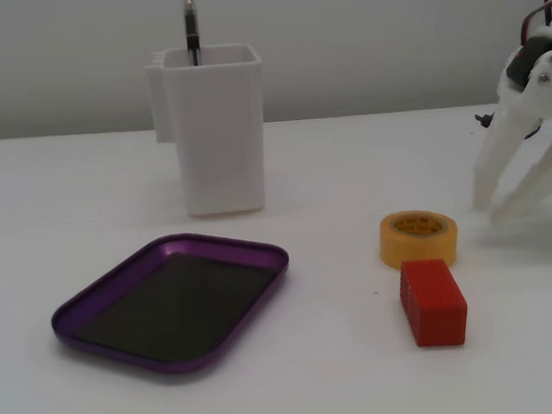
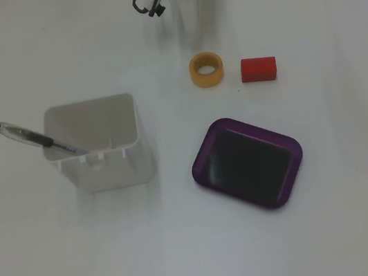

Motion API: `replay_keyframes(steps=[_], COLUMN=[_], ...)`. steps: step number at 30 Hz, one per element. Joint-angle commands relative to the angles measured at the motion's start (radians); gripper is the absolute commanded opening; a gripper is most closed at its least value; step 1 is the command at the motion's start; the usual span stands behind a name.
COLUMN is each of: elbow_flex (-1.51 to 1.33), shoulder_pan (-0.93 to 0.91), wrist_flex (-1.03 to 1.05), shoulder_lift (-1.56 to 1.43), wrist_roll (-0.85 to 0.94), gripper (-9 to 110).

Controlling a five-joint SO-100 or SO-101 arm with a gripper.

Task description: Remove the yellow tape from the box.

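**Tape out of the tray, gripper standing clear**

The yellow tape (image 1: 418, 238) lies flat on the bare tabletop, outside the purple tray (image 1: 91, 305), which holds nothing: its dark bottom is clear in both fixed views. Judged from this, the removal itself looks done and the step in hand is the retreat. The gripper (image 1: 489, 209) hangs just beside the roll, toward the table's edge where the arm stands, with its two white fingers closed and nothing between them. They are apart from the tape; whether their tips touch the table cannot be told.

If anything remains, the next move probably calls only for lifting the arm away without brushing the roll or the red ribbed block (image 1: 433, 301) that sits just beside it, close enough in one fixed view that contact cannot be ruled out, though the other fixed view shows a gap.

Counted: one roll of tape (image 2: 207, 69), one red block (image 2: 258, 68), one purple tray (image 2: 203, 153) near the table's middle, one tall white container (image 2: 109, 172) well apart from the tape, and one pen (image 2: 29, 136) leaning in it.
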State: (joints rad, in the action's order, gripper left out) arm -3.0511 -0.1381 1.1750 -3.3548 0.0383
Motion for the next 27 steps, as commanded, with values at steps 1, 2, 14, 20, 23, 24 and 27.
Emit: replay_keyframes(steps=[1,2,14,20,23,24,27], elbow_flex=[-0.009,-0.011,-0.015,-0.015,-0.012,-0.011,-0.011], shoulder_pan=[-0.003,-0.008,0.002,0.002,0.002,0.002,0.002], wrist_flex=[-0.008,-0.008,-0.021,-0.021,-0.021,-0.021,-0.021], shoulder_lift=[-0.043,-0.043,-0.043,-0.043,-0.043,-0.043,-0.043], wrist_roll=[-0.008,-0.008,-0.005,-0.005,0.002,0.002,0.005], gripper=[0,0,0,0,0,0,0])
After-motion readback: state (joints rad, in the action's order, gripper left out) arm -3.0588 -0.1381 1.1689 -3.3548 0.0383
